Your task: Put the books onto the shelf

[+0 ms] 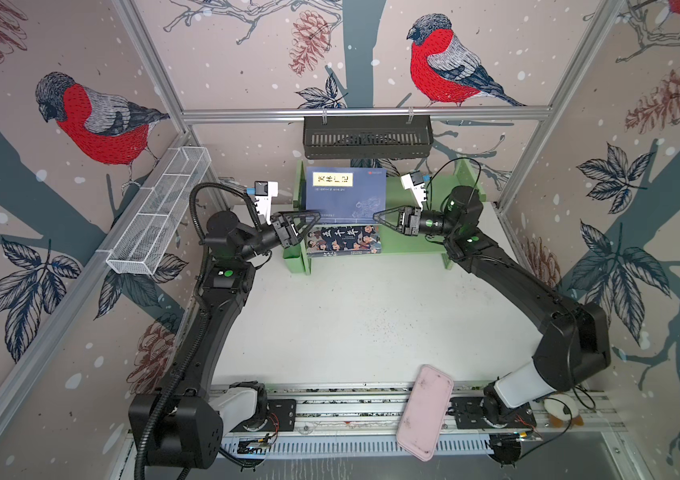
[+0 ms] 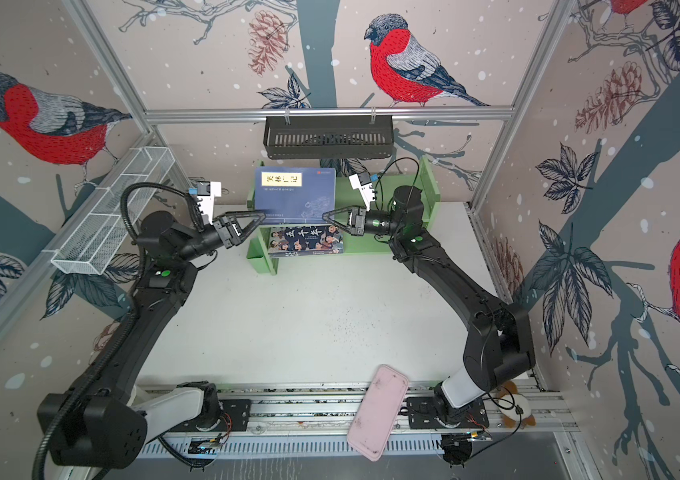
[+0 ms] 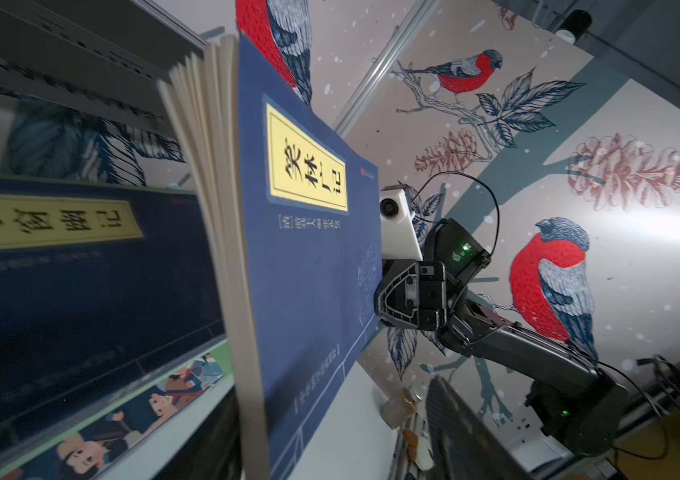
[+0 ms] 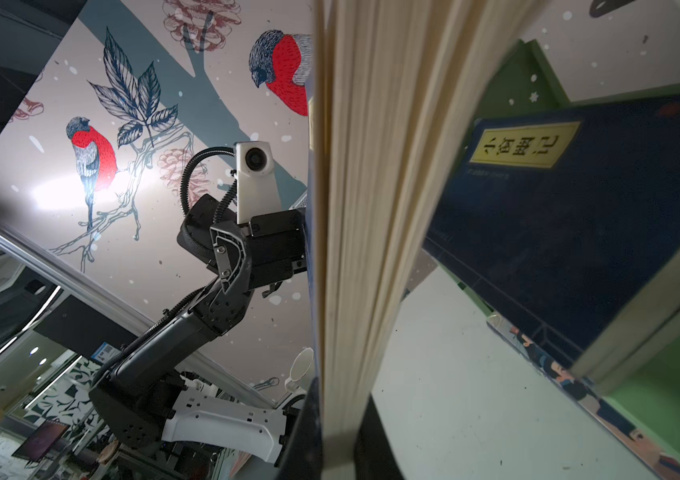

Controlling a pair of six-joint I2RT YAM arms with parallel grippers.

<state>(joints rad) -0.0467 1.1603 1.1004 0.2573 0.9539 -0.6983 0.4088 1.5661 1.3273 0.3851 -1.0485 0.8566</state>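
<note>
Pink flat case [image 1: 425, 411] lies across front rail [image 1: 350, 405] at edge of white counter [image 1: 350, 324]. Farther back, navy-blue paperback with yellow title label [image 1: 346, 195] hangs above light green wooden shelf [image 1: 411, 246], cover toward top cameras, long axis left-right; hides most of stack beneath. Jaws of right gripper [image 1: 375, 217] clamped on its right lower corner; jaws of left gripper [image 1: 313, 223] spread wide, gripping nothing. On shelf: cartoon-covered book [image 1: 342, 243], second navy paperback [image 4: 558, 228] flat atop it. Tier unclear.

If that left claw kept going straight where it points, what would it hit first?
Probably the raised navy-blue paperback with the yellow title label, right at the left gripper's open tips; depth is unclear.
</note>
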